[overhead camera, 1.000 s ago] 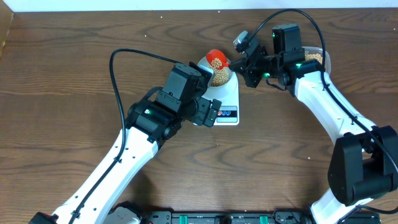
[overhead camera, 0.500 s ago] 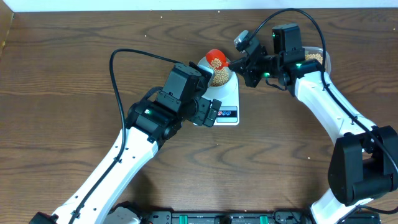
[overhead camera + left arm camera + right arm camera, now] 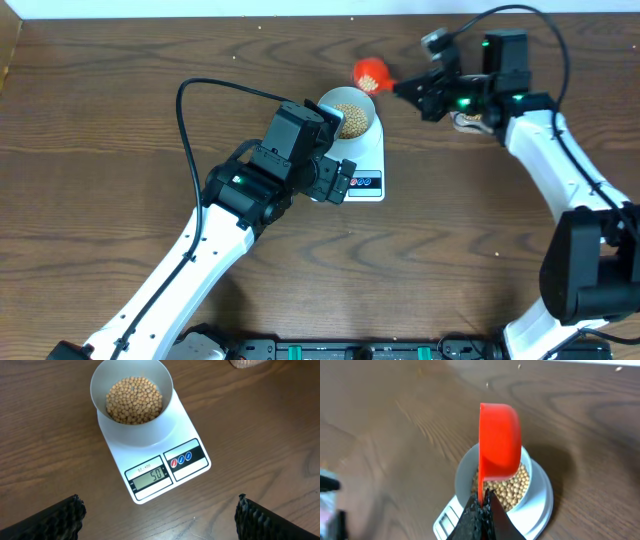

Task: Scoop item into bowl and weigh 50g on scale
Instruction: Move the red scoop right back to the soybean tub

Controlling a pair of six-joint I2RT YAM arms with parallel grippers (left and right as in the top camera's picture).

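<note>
Beans [image 3: 134,400] lay heaped in the pale bowl [image 3: 150,435], which stood on the far end of the white scale [image 3: 120,460], a little above the middle of the overhead frame on the brown tabletop [image 3: 100,150]. In the left wrist view the grey display [image 3: 150,474] at the near end of the scale read 50. The left claw [image 3: 157,510] hung above the scale's near end with its fingers spread wide to the two lower corners of that view, gripping nothing. The right claw [image 3: 480,510] was clamped tight on the handle of a red scoop [image 3: 499,440], which was held open side up. In the overhead view the scoop [image 3: 369,72] sat just up and right of the bowl, clear of its rim; a few beans were in it.
</note>
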